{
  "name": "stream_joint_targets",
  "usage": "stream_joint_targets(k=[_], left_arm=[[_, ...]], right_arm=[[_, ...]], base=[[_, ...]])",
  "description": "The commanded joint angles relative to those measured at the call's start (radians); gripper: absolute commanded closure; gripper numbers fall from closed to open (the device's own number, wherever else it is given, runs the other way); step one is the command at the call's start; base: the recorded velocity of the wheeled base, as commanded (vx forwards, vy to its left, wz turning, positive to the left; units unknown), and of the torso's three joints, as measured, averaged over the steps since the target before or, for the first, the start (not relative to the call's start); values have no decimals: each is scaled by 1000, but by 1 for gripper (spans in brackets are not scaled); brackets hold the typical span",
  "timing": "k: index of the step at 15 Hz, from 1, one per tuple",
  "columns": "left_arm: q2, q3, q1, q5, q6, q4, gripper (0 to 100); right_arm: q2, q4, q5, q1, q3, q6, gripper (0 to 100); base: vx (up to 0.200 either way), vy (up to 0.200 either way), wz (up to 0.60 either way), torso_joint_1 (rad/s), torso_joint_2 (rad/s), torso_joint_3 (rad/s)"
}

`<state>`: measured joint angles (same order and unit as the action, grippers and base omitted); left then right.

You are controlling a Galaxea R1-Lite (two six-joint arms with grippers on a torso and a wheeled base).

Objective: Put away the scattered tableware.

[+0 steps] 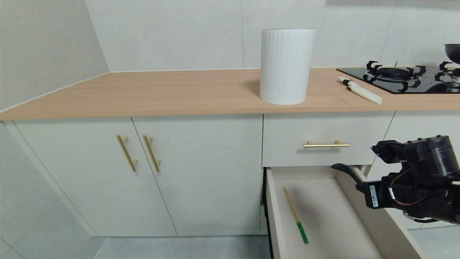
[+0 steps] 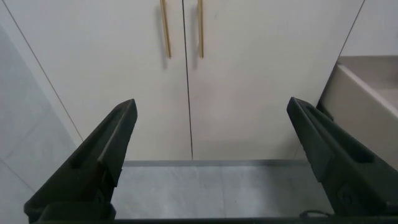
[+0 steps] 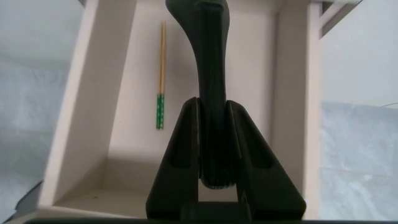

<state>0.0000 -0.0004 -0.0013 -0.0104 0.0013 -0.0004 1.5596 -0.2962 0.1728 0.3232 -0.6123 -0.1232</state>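
My right gripper (image 1: pixel 360 186) hangs over the right side of the open drawer (image 1: pixel 275 210), shut on a black utensil (image 1: pixel 344 168). That utensil (image 3: pixel 209 59) is long and dark with a curved end sticking out past the fingers (image 3: pixel 184 140). I cannot tell what kind of utensil it is. A pair of wooden chopsticks with green ends (image 1: pixel 295 216) lies on the drawer floor near its left wall; the chopsticks (image 3: pixel 161 74) are apart from the utensil. A white-handled knife (image 1: pixel 360 91) lies on the counter. My left gripper (image 2: pixel 211 155) is open and low, facing the cabinet doors.
A tall white ribbed container (image 1: pixel 286 66) stands on the wooden counter (image 1: pixel 161 91). A black gas hob (image 1: pixel 404 77) sits at the right. A shut drawer with a gold handle (image 1: pixel 326 145) is above the open one. Two cabinet doors with gold handles (image 1: pixel 138 153) are left.
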Motion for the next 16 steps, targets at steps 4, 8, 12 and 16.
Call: stream_joint_targets(k=[4,8,12,16], left_arm=[[2,0,0,0,0,-1,0],[2,0,0,0,0,-1,0],[2,0,0,0,0,-1,0],[2,0,0,0,0,-1,0]], right_arm=[[27,0,1,0,0,-1,100],[45,0,1,0,0,-1,100],[186,-66,11,16,19,-4,100],[339,-259,25,19,32,-39,100]], base=[[0,0,0,-68,266,182],[0,0,0,-3,16,9],[0,0,0,0,0,0],[0,0,0,0,0,0]])
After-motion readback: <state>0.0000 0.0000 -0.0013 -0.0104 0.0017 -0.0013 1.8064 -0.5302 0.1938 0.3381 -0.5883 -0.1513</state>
